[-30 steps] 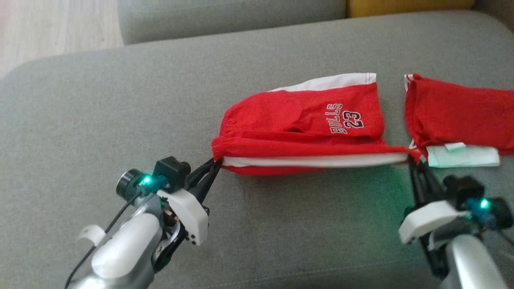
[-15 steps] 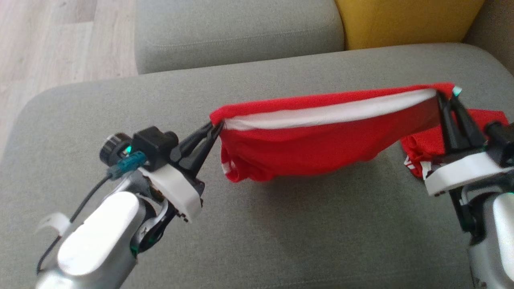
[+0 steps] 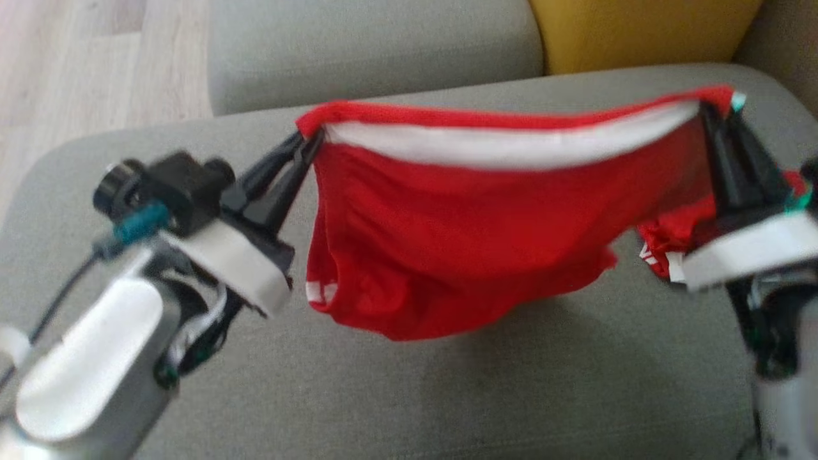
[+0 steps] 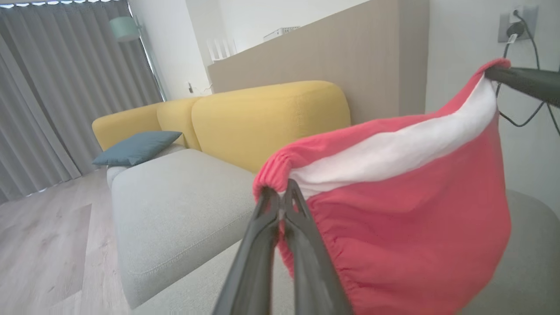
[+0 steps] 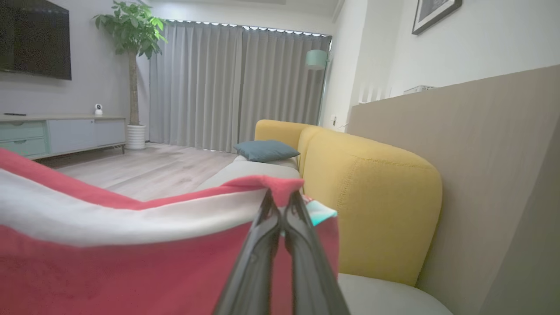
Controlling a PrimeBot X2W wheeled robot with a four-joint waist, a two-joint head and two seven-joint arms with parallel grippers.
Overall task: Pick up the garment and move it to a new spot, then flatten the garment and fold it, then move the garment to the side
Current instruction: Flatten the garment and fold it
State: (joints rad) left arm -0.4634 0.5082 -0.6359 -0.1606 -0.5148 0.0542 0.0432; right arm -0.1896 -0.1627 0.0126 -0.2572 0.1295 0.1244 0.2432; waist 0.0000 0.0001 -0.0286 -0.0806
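Clearly the pick-up is done: the garment [image 3: 473, 243], a pair of red shorts with a white stripe, hangs in the air above the grey sofa cushion [image 3: 447, 396], slung like a hammock between the two arms. The left gripper [image 3: 308, 137] has its fingers pressed together on the gathered waistband corner, and the left wrist view shows the cloth pinched right at the tips. The right gripper [image 3: 710, 112] is clamped the same way on the opposite end of the striped edge, beside a small pale-green tag [image 3: 738, 101]. The held edge sags a little in the middle and the rest droops below it in loose folds. The lowest part looks clear of the cushion, with a shadow under it. I judge the task to be in its early part, with the shorts in the air and no new spot reached. Laying them down, flattening, folding and shifting them aside are all not yet done. Another piece of red cloth [image 3: 658, 239] lies on the cushion low beside the right arm, and I cannot tell whether it belongs to the shorts.
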